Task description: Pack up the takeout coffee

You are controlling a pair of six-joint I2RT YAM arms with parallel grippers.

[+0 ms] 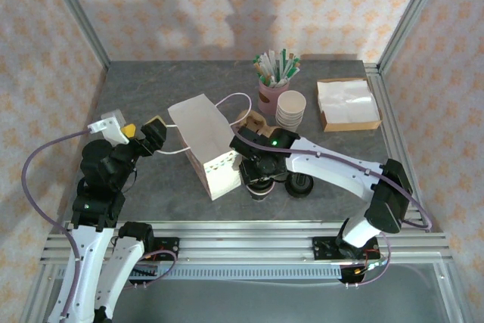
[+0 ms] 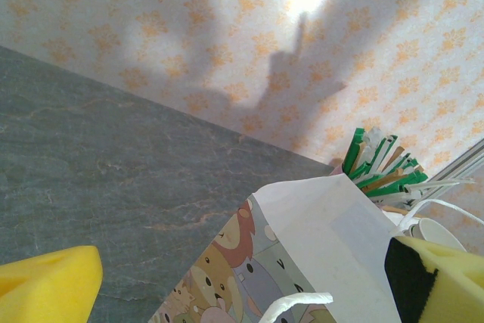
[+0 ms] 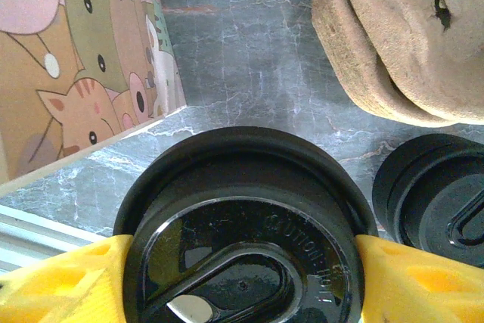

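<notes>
Lid upward, the takeout coffee (image 3: 242, 209) stands on the grey table (image 1: 151, 88), just in front of the printed end of the paper bag (image 1: 204, 138). The right gripper (image 3: 242, 277) clasps it: in the right wrist view both yellow pads (image 3: 68, 281) press against opposite sides of the black lid's rim, with the drinking slot between them. From above, the right gripper (image 1: 261, 179) covers most of the cup, and only its dark rim and a strip of its side show below the wrist.

Just to the right of the cup lies a second black lid (image 3: 435, 194), close but not touching. Beyond both sits a brown pulp piece (image 3: 401, 35). The bag's cartoon-animal face (image 3: 76, 58) fills the upper left of the right wrist view, its bottom edge near the lid.

Farther back on the table stand a stack of cream paper cups (image 1: 290, 109), a pink cup of green and white stirrers (image 1: 274, 81) and a cardboard tray of white napkins (image 1: 348, 104).

The left gripper (image 1: 144, 134) hangs at the bag's left side with its jaws spread wide and nothing between them. The left wrist view shows one pad at each lower corner and the bag's white cord handle (image 2: 295, 308) between them, untouched.
</notes>
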